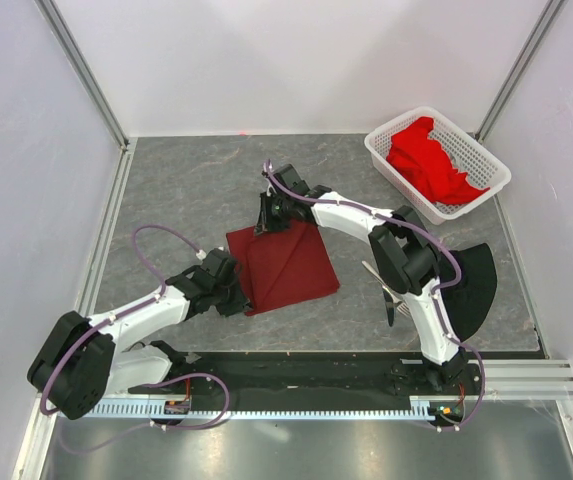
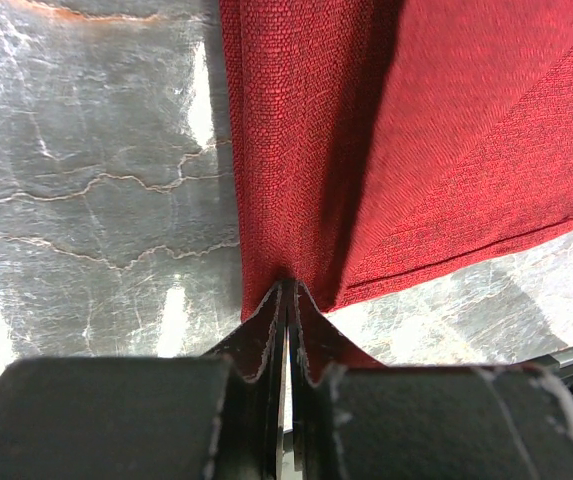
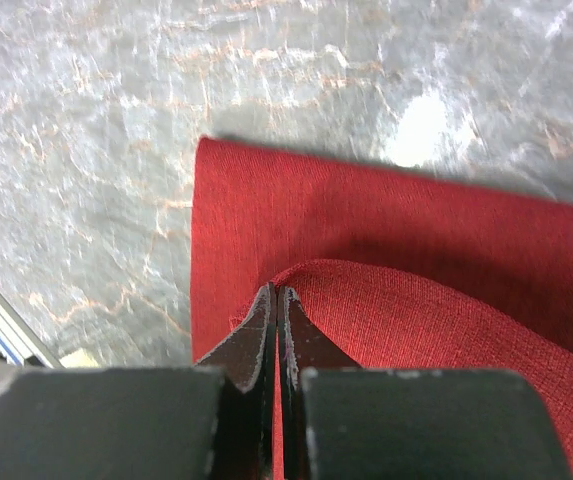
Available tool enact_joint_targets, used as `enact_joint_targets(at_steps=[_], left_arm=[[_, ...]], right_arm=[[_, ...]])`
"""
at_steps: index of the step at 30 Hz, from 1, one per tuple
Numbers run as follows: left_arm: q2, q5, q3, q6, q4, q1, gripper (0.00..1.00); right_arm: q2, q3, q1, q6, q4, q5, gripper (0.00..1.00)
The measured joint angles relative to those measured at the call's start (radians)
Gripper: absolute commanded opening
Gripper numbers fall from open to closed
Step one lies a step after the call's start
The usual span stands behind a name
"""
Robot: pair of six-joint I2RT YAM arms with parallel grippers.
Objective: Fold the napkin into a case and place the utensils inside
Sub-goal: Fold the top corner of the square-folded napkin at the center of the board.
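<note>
The dark maroon napkin (image 1: 288, 265) lies on the grey table, mid-view, with its right side folded over toward the left and held up. My left gripper (image 1: 238, 291) is shut on the napkin's near-left edge; in the left wrist view the gripper's tips (image 2: 288, 290) pinch the cloth (image 2: 446, 150), which rises in a fold. My right gripper (image 1: 267, 222) is shut on the far end of the folded-over layer's edge; in the right wrist view its tips (image 3: 277, 292) clamp a raised loop of napkin (image 3: 416, 230). The silver utensils (image 1: 390, 291) lie to the right of the napkin, partly hidden under the right arm.
A white lattice basket (image 1: 486, 165) holding bright red cloths (image 1: 428, 160) stands at the back right. A dark rounded object (image 1: 478, 285) lies right of the right arm. Grey walls close in the table on three sides.
</note>
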Motion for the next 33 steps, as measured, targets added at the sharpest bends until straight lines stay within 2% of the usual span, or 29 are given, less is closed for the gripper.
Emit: enact_joint_targets(at_steps=[10,18,33], left_arm=[[-0.015,0.0,-0.006,-0.002,-0.002,0.0,0.06],[-0.081,-0.004,-0.005,-0.008,-0.044,0.0,0.15],[-0.106,-0.042,-0.001,-0.015,-0.101,0.0,0.11]], right_arm=[[0.067,0.068,0.0,0.019,0.01,-0.002,0.0],[0.087,0.087,0.0,0.026,0.011,-0.017,0.0],[0.087,0.071,0.0,0.037,0.048,-0.035,0.0]])
